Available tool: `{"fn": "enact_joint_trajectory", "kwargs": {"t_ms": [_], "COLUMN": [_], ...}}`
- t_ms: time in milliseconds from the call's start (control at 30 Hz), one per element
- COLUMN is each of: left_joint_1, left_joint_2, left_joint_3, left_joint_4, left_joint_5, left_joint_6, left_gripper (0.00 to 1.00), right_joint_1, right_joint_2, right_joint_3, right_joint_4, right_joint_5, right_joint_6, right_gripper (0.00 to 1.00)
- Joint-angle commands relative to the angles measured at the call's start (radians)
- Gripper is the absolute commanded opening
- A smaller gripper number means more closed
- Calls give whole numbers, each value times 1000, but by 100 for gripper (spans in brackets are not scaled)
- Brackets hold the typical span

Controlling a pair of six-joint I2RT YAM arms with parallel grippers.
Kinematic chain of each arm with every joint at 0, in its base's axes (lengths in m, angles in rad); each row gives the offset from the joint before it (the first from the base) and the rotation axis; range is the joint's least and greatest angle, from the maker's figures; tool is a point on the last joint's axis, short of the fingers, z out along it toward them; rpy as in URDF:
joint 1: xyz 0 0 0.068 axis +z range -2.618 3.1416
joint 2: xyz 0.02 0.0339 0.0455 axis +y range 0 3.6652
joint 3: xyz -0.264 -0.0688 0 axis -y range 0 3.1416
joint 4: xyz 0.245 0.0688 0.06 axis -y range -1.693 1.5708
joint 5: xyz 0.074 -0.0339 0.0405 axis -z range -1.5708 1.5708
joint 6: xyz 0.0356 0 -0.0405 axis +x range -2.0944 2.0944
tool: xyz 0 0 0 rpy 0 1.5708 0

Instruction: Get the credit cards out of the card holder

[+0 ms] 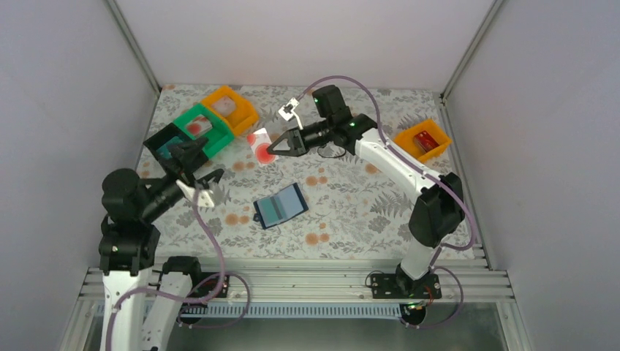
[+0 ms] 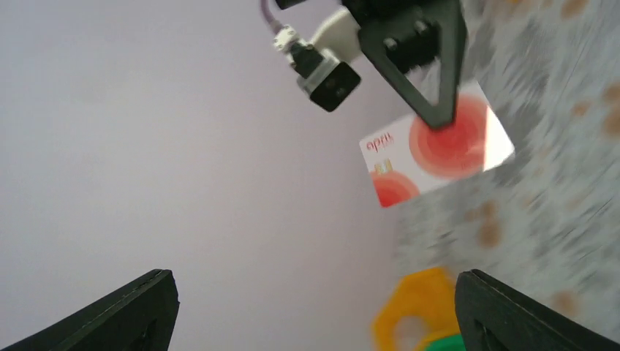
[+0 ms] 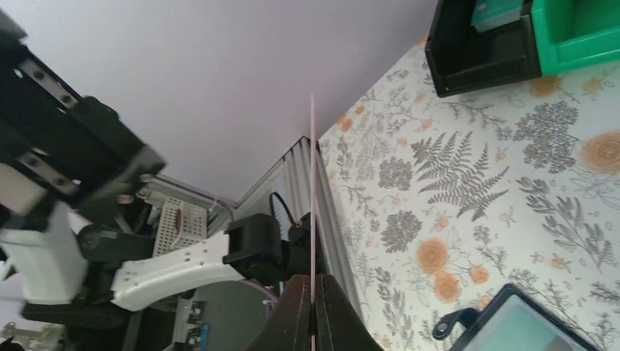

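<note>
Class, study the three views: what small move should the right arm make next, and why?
Probably carry the card left to the left gripper, to hand it over: the right gripper is shut on it, well away from the holder, and the left gripper stands open close by.

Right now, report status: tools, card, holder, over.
Right tool shut on credit card, in air. Left tool open, empty. Card holder open on table. No obstruction seen.

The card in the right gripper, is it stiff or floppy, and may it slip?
Probably stiff: seen edge-on, the card draws a straight line. Likely light, being so thin. It might pivot or slip: the right gripper pinches it with narrow tips.
</note>
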Motion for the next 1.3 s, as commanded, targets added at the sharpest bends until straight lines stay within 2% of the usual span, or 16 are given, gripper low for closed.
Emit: {"fn": "enact_joint_trajectory", "kwargs": {"t_ms": [0, 100, 200, 267, 400, 533, 700, 833, 1100, 1200, 1267], "left_joint_1": [-27, -37, -42, -43, -45, -45, -45, -45, -47, -48, -50], "left_joint_2": [-89, -140, -196, -204, -203, -196, -151, -146, -145, -147, -149], "left_joint_3": [-140, -227, -347, -347, -310, -291, -266, -274, -278, -276, -269], "left_joint_4": [200, 319, 436, 425, 338, 231, 212, 232, 253, 243, 229], "left_joint_5": [-34, 51, 139, 194, 163, 128, 24, -15, -9, -17, -20], "left_joint_6": [741, 968, 1273, 1374, 1391, 1423, 1407, 1389, 1382, 1381, 1370], "left_gripper": [95, 92, 87, 85, 78, 59, 56, 49, 21, 4, 2], "right_joint_1": [8, 22, 61, 88, 125, 148, 172, 187, 227, 229, 228], "right_joint_2": [-30, -25, -3, 14, 32, 61, 86, 95, 140, 151, 153], "right_joint_3": [64, 56, 90, 121, 154, 198, 257, 248, 278, 284, 283], "right_joint_4": [-34, -8, -1, -2, 6, 9, -41, -41, -46, -55, -64], "right_joint_5": [-53, -59, -62, -62, -67, -81, -92, -100, -124, -125, -123], "right_joint_6": [84, 121, 139, 136, 132, 139, 99, 97, 89, 86, 79], "right_gripper": [4, 4, 4, 4, 4, 4, 4, 4, 4, 4, 4]}}
